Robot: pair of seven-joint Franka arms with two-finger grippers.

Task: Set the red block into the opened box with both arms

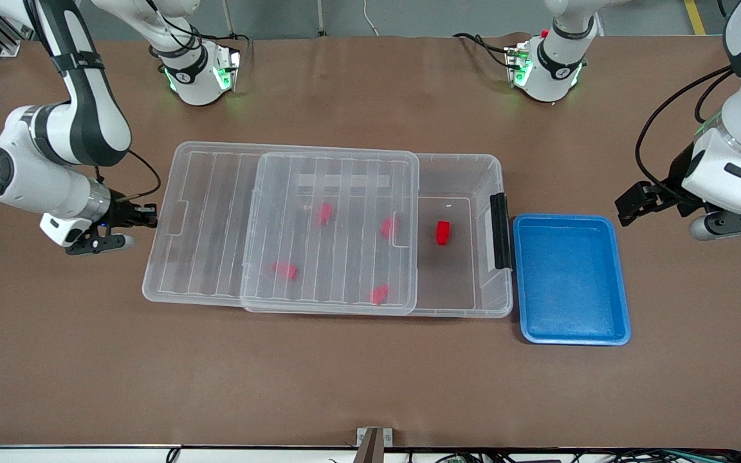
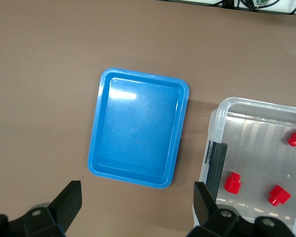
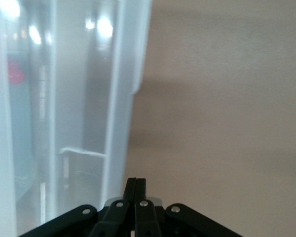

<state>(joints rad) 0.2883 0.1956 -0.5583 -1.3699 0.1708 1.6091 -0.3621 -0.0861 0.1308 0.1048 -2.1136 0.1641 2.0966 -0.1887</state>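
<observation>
The clear box lies across the table's middle, its black latch at the end toward the left arm. Its ribbed lid sits slid toward the right arm's end, leaving the latch end uncovered. One red block rests in the uncovered part, and several more red blocks show through the lid. My right gripper is shut with nothing in it, low beside the lid's short edge. My left gripper hangs open over bare table beside the blue tray, empty.
A blue tray sits empty against the box's latch end, also in the left wrist view. Brown table surface spreads around the box. Both arm bases stand along the table edge farthest from the front camera.
</observation>
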